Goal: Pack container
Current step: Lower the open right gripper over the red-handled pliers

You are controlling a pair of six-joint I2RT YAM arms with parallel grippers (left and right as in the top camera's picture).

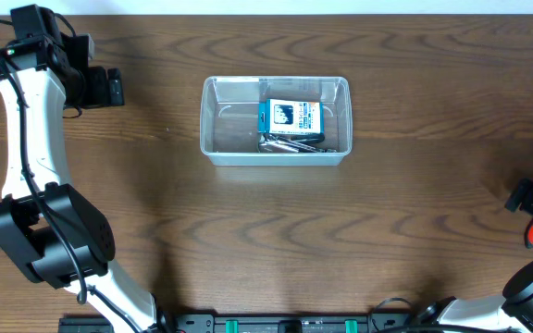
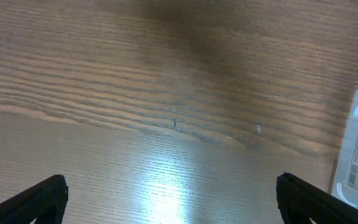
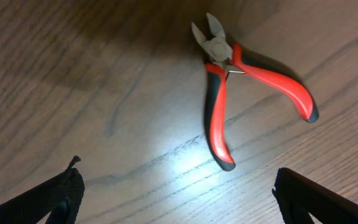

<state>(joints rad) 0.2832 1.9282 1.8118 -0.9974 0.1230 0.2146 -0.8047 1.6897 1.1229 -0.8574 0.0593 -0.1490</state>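
Container (image 1: 229, 120) sits mid-table. Clear thin plastic, so likely light, a bit flexy, slick-walled; probably skids if bumped. If it needs moving, pinch a long wall at the rim. It holds a blue-and-white box (image 1: 291, 115) plus metal bits. Pliers (image 3: 215, 124) lie on the table (image 1: 387, 240) ahead of the right fingers (image 3: 48, 199). Those and the left fingers (image 2: 36, 199) are wide open, empty.

On the wood-grain table (image 1: 155, 185), a blue-and-white box (image 1: 291, 116) lay just 12 o'clock of centre, grey metal pieces (image 1: 290, 141) touching its 6 o'clock edge, while red-and-black pliers (image 3: 214, 99) lay flat near the 4 o'clock margin, tips parted toward 11 o'clock, handles splayed toward 4 and 6 o'clock.
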